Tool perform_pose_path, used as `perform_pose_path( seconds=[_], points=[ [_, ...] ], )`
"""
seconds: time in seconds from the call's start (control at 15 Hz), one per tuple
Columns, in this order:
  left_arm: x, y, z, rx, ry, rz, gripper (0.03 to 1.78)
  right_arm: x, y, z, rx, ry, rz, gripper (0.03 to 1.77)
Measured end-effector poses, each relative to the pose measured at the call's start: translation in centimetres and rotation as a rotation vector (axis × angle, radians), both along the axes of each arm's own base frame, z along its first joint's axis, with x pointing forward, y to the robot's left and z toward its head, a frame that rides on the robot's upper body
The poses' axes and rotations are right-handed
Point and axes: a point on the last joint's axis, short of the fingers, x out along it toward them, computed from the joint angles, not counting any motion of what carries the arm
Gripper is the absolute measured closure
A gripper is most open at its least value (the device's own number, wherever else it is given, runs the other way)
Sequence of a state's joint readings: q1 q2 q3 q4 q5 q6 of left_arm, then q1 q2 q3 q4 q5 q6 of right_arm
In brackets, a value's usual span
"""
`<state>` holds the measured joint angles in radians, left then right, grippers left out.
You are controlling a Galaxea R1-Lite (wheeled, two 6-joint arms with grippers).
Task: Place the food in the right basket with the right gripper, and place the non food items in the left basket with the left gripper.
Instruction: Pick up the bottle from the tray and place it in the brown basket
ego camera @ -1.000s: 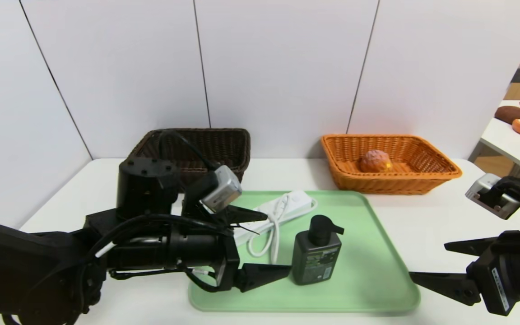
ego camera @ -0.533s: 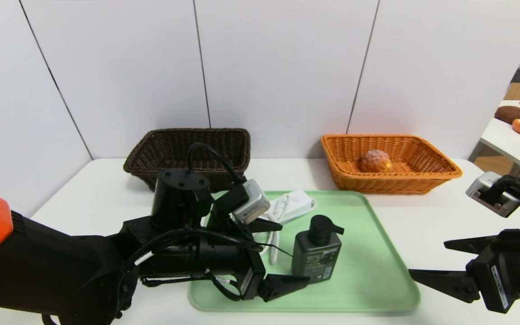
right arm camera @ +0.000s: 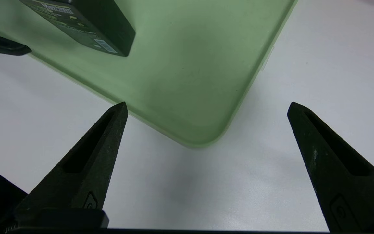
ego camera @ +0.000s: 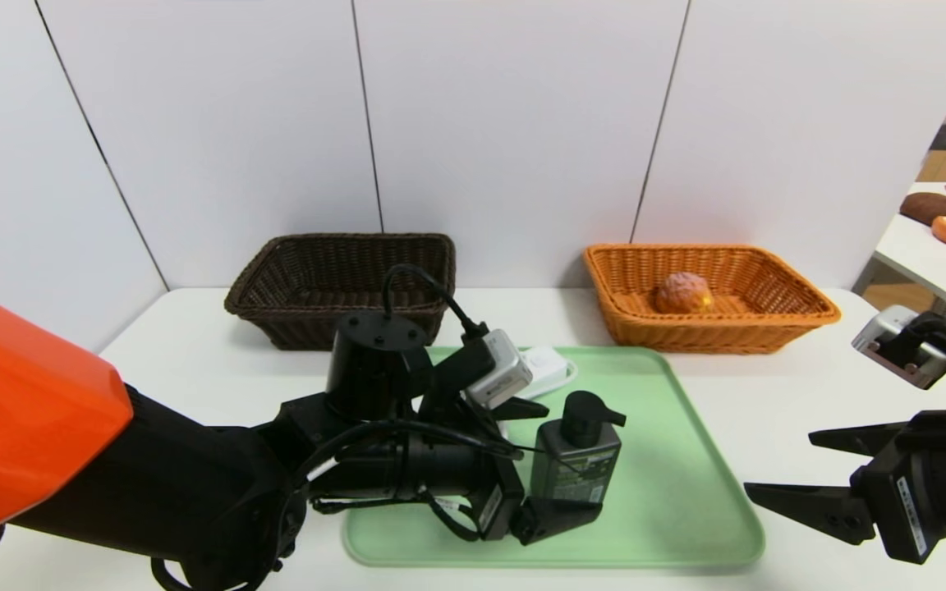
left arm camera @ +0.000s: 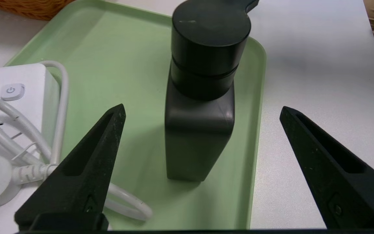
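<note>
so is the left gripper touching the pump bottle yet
Apart. In the left wrist view the left gripper is open, with the bottle standing between its fingers and green tray visible on one side and white table on the other.

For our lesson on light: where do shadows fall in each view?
Head view: soft shadow under the tray edge. Left wrist view: the pump bottle casts a faint shadow on the green. Right wrist view: a diffuse grey patch on the table by the tray corner.
</note>
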<state>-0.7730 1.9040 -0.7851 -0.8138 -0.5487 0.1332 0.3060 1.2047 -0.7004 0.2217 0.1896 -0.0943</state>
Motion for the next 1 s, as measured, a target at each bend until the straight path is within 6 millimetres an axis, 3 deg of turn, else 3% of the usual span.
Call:
perform_pose_path(
  seconds=[0.73,1.0],
  points=[
    [0.1,-2.6,-1.9,-0.002,0.002,-0.044,0.12,0.0,-0.1,0.1,0.000,-0.004,-0.009,0.10],
    [0.2,-2.7,-1.9,-0.004,0.000,-0.043,0.75,-0.1,-0.1,0.0,0.000,-0.004,-0.009,0.10]
  ],
)
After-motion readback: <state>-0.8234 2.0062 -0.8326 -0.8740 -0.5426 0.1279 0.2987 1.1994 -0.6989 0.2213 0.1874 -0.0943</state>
